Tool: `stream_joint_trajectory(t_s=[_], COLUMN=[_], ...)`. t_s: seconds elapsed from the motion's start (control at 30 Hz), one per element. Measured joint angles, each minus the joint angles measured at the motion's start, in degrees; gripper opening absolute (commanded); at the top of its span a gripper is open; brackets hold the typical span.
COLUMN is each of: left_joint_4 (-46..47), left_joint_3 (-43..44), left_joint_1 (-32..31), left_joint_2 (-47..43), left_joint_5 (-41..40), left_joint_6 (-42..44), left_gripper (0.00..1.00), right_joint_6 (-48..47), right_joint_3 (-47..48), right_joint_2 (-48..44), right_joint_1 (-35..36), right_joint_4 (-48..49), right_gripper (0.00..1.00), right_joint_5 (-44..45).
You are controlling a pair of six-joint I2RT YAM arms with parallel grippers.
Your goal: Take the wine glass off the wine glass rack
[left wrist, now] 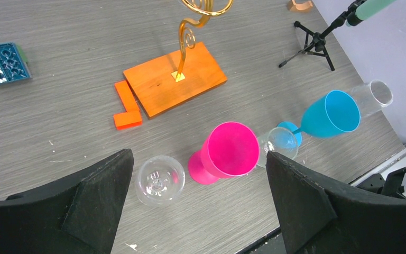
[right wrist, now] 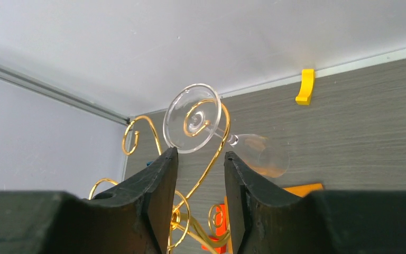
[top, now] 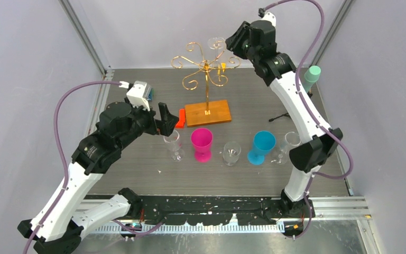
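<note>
The wine glass rack [top: 206, 69] is a gold wire stand on an orange-brown wooden base [top: 207, 112] at the back middle. A clear wine glass [top: 217, 43] hangs upside down from its upper right scroll arm. In the right wrist view its round foot [right wrist: 195, 119] rests on the gold curl and its bowl [right wrist: 264, 153] hangs below. My right gripper [right wrist: 201, 153] is open and empty just right of the foot, with a gold wire arm in front of its jaws. My left gripper [left wrist: 198, 159] is wide open and empty, above the clear glass [left wrist: 159, 180] on the table.
In front of the rack stand a pink cup [top: 201, 142], a blue cup [top: 261, 145] and three clear glasses [top: 231, 153]. An orange block [top: 181, 117] lies left of the base. A small tripod with a teal top [top: 311, 76] stands at the right.
</note>
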Motion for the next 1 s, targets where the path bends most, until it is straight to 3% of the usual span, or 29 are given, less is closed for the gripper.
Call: stream_joint_trajectory(t_s=[0.1, 0.27, 0.67, 1.0], left_joint_4=[0.07, 0.31, 0.39, 0.35], left_joint_3=[-0.37, -1.42, -2.49, -3.15], left_joint_1=[0.0, 0.0, 0.0, 0.0], left_joint_2=[0.04, 0.07, 0.22, -0.26], left_joint_5=[0.02, 0.07, 0.07, 0.13], left_joint_6=[-0.02, -0.02, -0.02, -0.22], left_gripper=[1.0, 1.0, 1.0, 1.0], right_joint_6=[0.37, 1.07, 1.25, 4.76], right_joint_3=[3.91, 4.35, 8.63, 6.51], right_joint_2=[3.72, 6.27, 9.49, 9.97], right_joint_1=[-0.17, -0.15, -0.17, -0.35], right_joint_4=[-1.97, -3.19, -3.45, 1.66], right_gripper=[0.44, 0.33, 0.32, 0.32], right_joint_5=[-0.92, -2.19, -2.95, -3.41])
